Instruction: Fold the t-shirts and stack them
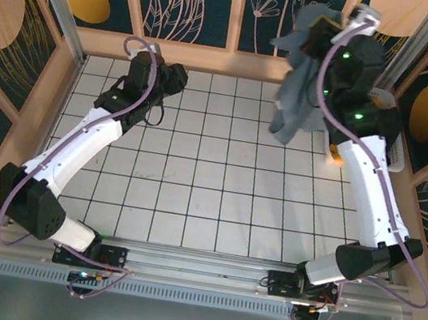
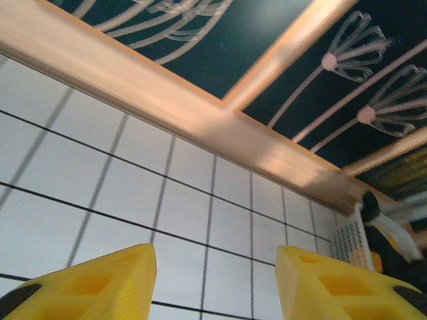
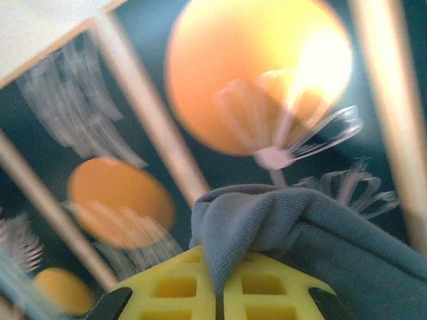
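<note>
The soft slate grey-blue cloth t-shirt (image 1: 296,100) hangs bunched above the far right of the white tiled table (image 1: 195,173), a fold pinched in the clamped right gripper (image 3: 219,280). Light and limp, it likely needs a second hold at a hanging corner from the empty, spread left gripper (image 2: 215,270). A white slatted plastic basket (image 2: 350,241) stands nearby.

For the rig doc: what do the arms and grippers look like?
Left arm and right arm: white shells, black joint housings, a lilac cable looped along each, small green lights at the joints. Left gripper and right gripper: yellow plastic fingers with moulded pockets, black outer edges.
</note>
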Motion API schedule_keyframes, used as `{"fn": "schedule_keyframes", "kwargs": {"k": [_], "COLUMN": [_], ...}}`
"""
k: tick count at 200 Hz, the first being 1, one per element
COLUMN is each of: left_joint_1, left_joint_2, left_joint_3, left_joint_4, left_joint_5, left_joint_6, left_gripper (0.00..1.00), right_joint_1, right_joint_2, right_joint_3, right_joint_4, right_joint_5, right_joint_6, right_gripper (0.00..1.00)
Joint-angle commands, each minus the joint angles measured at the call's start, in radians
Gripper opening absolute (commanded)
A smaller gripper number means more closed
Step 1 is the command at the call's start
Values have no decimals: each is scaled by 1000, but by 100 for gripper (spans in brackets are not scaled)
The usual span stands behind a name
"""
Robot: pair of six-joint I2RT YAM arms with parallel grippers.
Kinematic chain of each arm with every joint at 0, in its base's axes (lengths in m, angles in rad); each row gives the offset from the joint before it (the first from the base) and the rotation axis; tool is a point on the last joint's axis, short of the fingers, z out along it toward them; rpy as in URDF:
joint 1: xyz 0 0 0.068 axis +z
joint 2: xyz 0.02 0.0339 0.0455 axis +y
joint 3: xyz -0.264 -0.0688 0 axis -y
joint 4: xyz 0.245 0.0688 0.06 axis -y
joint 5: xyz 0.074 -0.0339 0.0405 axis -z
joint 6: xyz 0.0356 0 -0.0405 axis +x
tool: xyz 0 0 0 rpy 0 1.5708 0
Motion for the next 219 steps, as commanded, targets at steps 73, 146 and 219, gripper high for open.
{"fn": "schedule_keyframes", "kwargs": {"k": [73,146,219], "left_joint_1": [3,8,113], "left_joint_2": [-110,60,214], "left_joint_3": [-81,-117,-188], "left_joint_4": [-134,-168,-225], "left_joint_5": [-109,101,241], "left_joint_6": [-32,-88,-194], "left_gripper": [64,71,52], "right_joint_1": [8,4,311], "right_joint_2": [157,26,185], "right_joint_3": [-438,-719,-769], "right_joint_4": [2,-122,-171], "right_joint_5": [-543,-378,-443], "right_joint_6": [219,293,137], "right_gripper": [43,55,57]}}
